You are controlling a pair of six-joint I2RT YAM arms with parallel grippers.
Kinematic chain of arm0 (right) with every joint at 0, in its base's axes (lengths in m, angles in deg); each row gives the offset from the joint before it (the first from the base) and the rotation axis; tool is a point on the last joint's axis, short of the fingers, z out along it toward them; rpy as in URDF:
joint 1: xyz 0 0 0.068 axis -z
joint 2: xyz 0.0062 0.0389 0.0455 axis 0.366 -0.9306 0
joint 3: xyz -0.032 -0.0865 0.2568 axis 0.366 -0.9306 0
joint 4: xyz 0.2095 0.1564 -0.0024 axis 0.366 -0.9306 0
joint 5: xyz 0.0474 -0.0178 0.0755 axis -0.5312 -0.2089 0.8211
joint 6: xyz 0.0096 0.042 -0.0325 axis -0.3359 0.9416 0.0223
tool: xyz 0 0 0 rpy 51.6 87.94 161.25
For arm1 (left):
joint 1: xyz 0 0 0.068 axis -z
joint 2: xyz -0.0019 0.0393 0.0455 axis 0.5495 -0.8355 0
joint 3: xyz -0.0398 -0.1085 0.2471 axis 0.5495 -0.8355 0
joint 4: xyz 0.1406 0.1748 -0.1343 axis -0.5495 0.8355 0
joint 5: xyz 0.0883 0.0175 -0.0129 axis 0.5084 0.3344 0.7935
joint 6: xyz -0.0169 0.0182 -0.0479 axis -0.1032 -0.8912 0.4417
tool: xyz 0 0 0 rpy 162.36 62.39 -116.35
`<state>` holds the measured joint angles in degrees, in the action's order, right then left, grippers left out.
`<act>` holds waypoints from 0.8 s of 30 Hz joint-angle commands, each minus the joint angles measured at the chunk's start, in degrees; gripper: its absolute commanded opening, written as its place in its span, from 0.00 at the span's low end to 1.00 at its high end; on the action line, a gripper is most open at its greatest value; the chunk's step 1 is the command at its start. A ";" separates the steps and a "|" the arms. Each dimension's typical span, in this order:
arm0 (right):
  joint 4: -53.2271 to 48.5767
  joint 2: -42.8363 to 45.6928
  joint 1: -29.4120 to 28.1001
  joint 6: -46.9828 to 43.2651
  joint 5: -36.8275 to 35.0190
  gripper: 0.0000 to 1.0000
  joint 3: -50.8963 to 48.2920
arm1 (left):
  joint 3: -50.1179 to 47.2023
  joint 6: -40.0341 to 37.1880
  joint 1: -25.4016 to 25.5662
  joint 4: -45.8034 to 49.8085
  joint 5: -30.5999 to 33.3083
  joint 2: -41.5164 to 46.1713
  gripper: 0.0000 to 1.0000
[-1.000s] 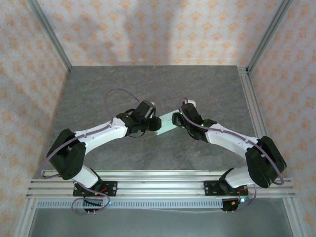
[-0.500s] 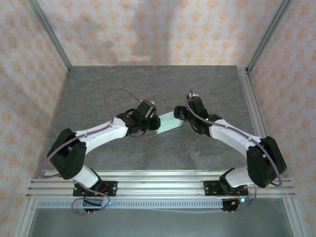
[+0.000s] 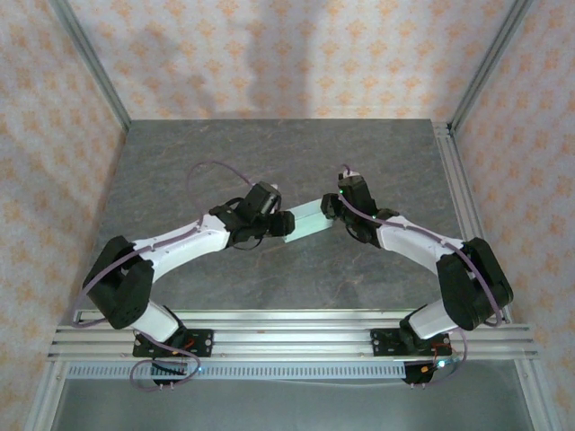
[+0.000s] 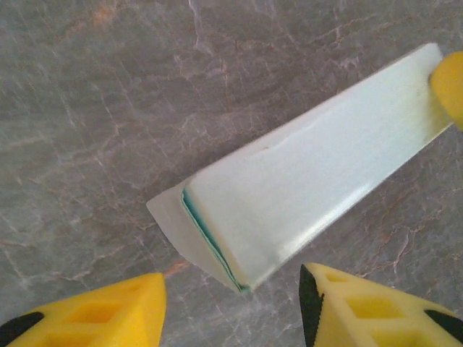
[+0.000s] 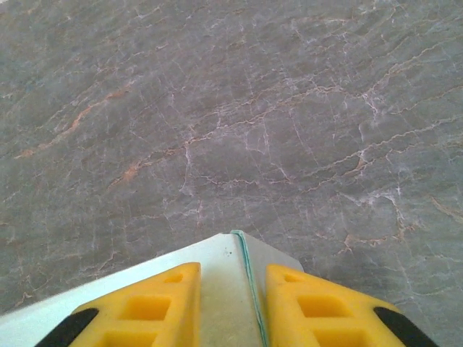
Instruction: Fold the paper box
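The paper box is a pale mint card folded flat into a long strip, held above the table between my two grippers. Seen from the left wrist, its near end shows layered teal edges and lies just ahead of my left gripper. That gripper is open and apart from the card. My right gripper sits over the box's other end. Its yellow fingers stand a narrow gap apart on either side of a teal edge line, pinching it. One right fingertip rests on the card's far corner.
The grey marbled tabletop stretches behind and beside the box. Aluminium rails run along the right side and the near edge, and patterned walls enclose the table.
My left gripper has opened and let go of the box's near end. My right gripper has shifted slightly back over the far end and narrowed its fingers. The box has hardly moved.
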<state>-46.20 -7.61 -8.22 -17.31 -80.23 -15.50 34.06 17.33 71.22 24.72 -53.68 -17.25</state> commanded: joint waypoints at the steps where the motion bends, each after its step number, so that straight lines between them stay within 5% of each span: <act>1: -4.16 -1.09 0.07 0.46 -0.64 0.23 -3.14 | 0.02 0.00 -1.38 1.85 1.77 2.74 0.53; 7: -3.87 -1.26 0.05 0.55 0.02 0.20 -3.24 | -0.86 0.46 -2.45 1.62 0.84 -0.97 0.37; 20: -4.38 -0.53 0.03 -0.40 0.52 0.19 -3.50 | -1.84 0.77 -3.19 0.79 0.29 -3.91 0.37; 24: -4.38 -0.91 0.07 -0.21 0.29 0.19 -3.32 | -1.85 -0.18 -3.54 -3.46 -3.93 -1.26 0.49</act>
<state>-44.10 -7.24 -8.09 -16.94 -80.25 -16.79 33.78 17.31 68.27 23.32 -54.34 -18.99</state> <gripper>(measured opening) 0.194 0.474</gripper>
